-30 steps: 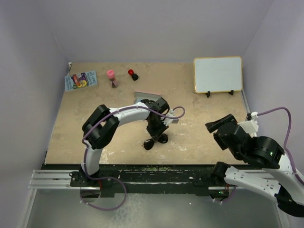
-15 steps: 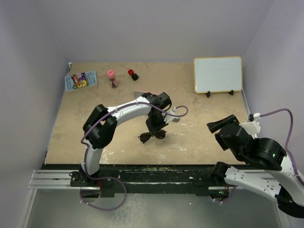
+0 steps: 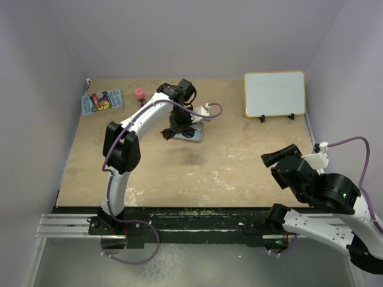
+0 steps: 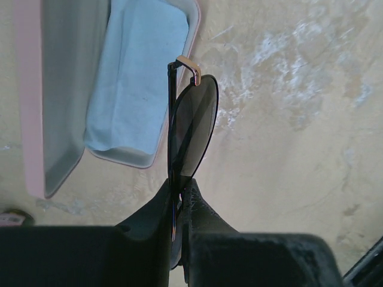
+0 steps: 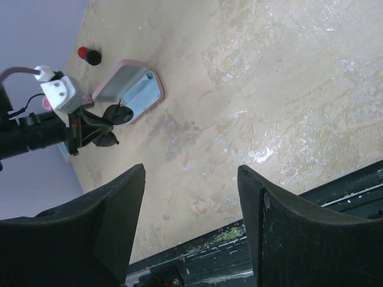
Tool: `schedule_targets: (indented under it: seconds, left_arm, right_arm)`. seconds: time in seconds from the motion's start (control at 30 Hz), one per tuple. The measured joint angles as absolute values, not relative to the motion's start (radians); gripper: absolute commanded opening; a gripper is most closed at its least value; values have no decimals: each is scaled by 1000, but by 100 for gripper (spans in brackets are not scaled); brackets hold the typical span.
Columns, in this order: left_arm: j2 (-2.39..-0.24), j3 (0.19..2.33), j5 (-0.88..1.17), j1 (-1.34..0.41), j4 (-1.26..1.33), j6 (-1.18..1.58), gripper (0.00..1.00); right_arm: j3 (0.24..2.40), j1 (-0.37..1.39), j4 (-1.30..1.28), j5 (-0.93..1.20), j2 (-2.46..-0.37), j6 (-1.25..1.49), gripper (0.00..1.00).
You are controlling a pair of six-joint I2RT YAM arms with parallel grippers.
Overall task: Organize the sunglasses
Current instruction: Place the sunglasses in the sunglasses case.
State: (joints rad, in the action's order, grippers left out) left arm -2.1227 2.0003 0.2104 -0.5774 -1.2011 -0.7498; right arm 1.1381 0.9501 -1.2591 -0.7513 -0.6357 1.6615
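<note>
Both jaws of the left gripper (image 4: pixel 179 200) are pressed together on the sunglasses (image 4: pixel 192 125), pinching the thin frame between the lenses. The pair sits with one lens on each side of the fingertips, edge-on to the wrist camera, and appears to hang clear of the table (image 4: pixel 299 119). Just off to one side of the gripper, and below it, lies the pink case (image 4: pixel 30 119), open, with the light-blue cloth (image 4: pixel 137 78) spread in its tray. The front lens overlaps the tray's near rim in the wrist view.

The step in hand looks like the carry to the case: the glasses are gripped and brought beside it, but not yet over the tray. The next move calls for a short sideways shift towards the tray, a turn so the frame lies flat along it, then a gentle descent before the jaws part.

The right gripper (image 5: pixel 191 173) is spread wide, holds nothing, and sits well away from the case.
</note>
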Motion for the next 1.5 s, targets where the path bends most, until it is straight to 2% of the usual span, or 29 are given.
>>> schedule_targets:
  seconds: [0.37, 0.83, 1.5]
  left_arm:
    - [-2388, 2223, 168, -572, -1280, -1001, 3]
    - [-2411, 2326, 180, -563, -1311, -1146, 3]
    - [-2497, 2372, 259, -550, -1293, -1079, 3]
  right_arm:
    - [1141, 950, -1259, -784, -740, 1656, 70]
    - [1150, 950, -1260, -868, -746, 1658, 68]
    - [1161, 950, -1259, -907, -773, 1700, 69]
